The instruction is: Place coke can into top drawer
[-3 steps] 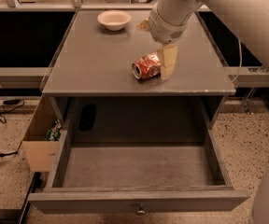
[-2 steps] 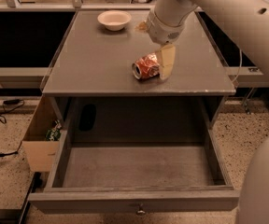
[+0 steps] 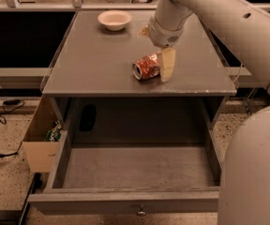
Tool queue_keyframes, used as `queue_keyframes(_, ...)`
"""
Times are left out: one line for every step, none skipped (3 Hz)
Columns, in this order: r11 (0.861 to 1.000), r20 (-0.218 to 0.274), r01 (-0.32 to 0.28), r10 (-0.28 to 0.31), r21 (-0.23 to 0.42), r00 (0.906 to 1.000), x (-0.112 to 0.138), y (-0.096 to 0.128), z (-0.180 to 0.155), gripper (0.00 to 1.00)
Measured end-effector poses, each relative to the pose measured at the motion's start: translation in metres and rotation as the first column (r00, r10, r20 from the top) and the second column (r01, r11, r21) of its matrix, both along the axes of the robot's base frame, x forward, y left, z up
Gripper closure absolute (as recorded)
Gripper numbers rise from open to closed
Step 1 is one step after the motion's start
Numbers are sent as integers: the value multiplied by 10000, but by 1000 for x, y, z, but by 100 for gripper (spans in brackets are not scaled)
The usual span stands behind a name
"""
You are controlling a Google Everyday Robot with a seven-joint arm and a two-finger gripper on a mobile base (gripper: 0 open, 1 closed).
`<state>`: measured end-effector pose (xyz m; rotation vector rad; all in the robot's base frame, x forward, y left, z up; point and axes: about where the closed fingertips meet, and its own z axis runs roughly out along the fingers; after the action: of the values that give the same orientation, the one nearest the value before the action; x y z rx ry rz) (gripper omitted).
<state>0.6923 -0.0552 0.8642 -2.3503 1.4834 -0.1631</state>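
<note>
The coke can (image 3: 146,66), red-orange and white with a silver round end facing front-left, lies on its side on the grey cabinet top (image 3: 102,64), near its front right. My gripper (image 3: 166,65) comes down from the cream arm and sits right against the can's right side, low on the cabinet top. The top drawer (image 3: 135,172) is pulled fully open below. It is wide, shallow and grey, with a dark oval object inside at the back left and a small round knob (image 3: 139,213) on its front.
A cream bowl (image 3: 114,19) stands at the back of the cabinet top. A cardboard box (image 3: 42,139) with a green item stands left of the drawer. Cables lie on the floor at left. My arm's bulky link (image 3: 254,168) fills the lower right.
The gripper has moved slightly down and the can stays in the same place. The arm's lower link has swung further into view at the lower right.
</note>
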Motion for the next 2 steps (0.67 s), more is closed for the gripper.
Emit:
queue_keyframes(9999, -163, 82, -84, -134, 9998, 3, -4, -9, 0)
queue_keyframes(9998, -285, 90, -95, -168, 9995, 4, -3, -15, 0)
